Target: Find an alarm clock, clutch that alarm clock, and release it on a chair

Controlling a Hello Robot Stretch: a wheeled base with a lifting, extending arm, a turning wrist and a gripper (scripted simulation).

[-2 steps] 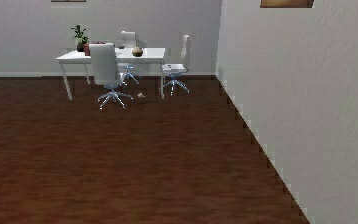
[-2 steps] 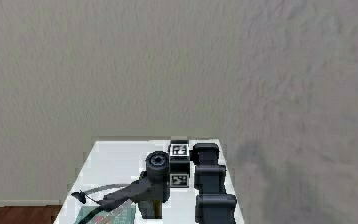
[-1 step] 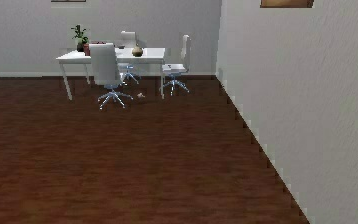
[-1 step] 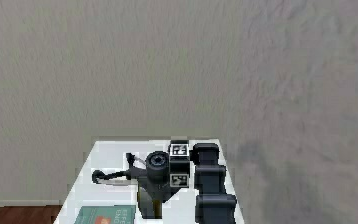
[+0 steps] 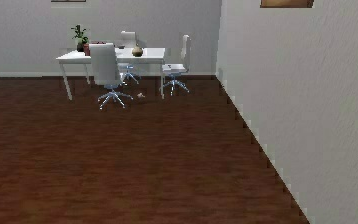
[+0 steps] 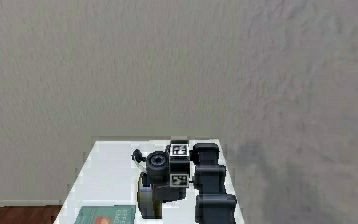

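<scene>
It was a bare room with a dark plank wood floor (image 5: 137, 160) and plain grey walls (image 5: 287, 100). At its far end stood a long white far worktop (image 5: 75, 57) with white swivel office chairs (image 5: 108, 68) drawn up to it. A second one (image 5: 176, 66) sat at the end of it. On top of it were a green potted plant (image 5: 80, 38) and a small dark bowl (image 5: 137, 51).

Close against the wall on the arm's side was a flat white near worktop (image 6: 112, 170), and the dark square-sectioned arm (image 6: 215, 190) reached over it. At the arm's end sat the dark tool (image 6: 154, 180), beside its two white marker squares (image 6: 178, 151).

Right at the tool was a small dark round thing with a pale face (image 6: 159, 160). By its shape it could well have been the alarm clock, though I could not be sure. It lay at or behind the tool, above the near worktop, so I could not tell whether the tool held anything. Nor could I tell how the tool's fingers stood.

A flat teal book-like slab (image 6: 102, 214) lay near the worktop's front edge.

I judged the grasping step to be in hand. The next move called for a sure hold and a clean lift off the surface. After that, the carry across the floor to one of those chairs would remain.
</scene>
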